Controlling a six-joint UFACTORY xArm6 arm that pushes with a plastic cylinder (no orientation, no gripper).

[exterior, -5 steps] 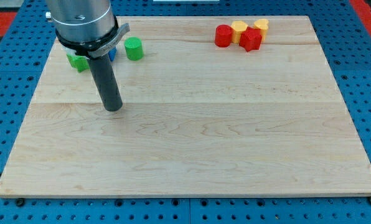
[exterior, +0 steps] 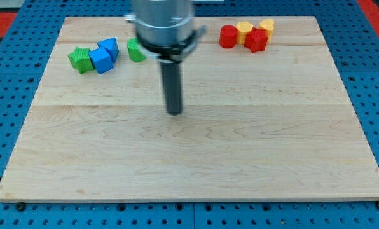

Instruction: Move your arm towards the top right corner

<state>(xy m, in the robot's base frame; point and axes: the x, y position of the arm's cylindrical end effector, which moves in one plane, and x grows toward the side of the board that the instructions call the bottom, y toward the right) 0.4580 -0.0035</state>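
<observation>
My tip [exterior: 174, 112] rests on the wooden board [exterior: 240, 140] a little left of its middle, touching no block. At the view's top right sits a cluster: a red cylinder [exterior: 227, 36], a red block [exterior: 255, 40], a yellow block [exterior: 244, 28] and another yellow block [exterior: 266, 25]. The tip is well below and to the left of that cluster. At the top left are a green block [exterior: 80, 60], a blue cube [exterior: 102, 59] and a second blue block [exterior: 110, 46]. A green cylinder [exterior: 136, 49] is partly hidden behind the arm's body.
The board lies on a blue perforated table [exterior: 5, 76]. A red area [exterior: 375, 13] shows at the view's top right corner. The arm's grey body [exterior: 164, 22] hangs over the board's top middle.
My tip has moved to the right by about a sixth of the board's width. The blue blocks that the arm hid now show. No block has moved.
</observation>
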